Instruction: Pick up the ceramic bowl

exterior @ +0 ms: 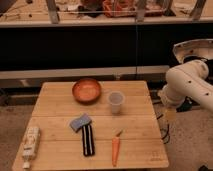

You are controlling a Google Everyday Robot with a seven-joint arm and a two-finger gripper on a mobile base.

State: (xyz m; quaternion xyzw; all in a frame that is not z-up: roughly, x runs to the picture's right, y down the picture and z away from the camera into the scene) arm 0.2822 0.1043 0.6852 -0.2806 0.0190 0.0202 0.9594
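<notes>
Going left to right on the wooden tabletop (60, 105): a white tube (30, 143) lies at the front left corner, then a blue sponge (80, 121) touching a black striped thing (88, 140) (can't tell what it is). The ceramic bowl (86, 90) sits upright behind them, near the back edge. A carrot (115, 149) lies at the front, and a clear plastic cup (116, 101) stands just right of the bowl. Off the right edge, the white arm (187, 82) hangs with its end effector (170, 114) open, gripping nothing, well apart from the bowl.
</notes>
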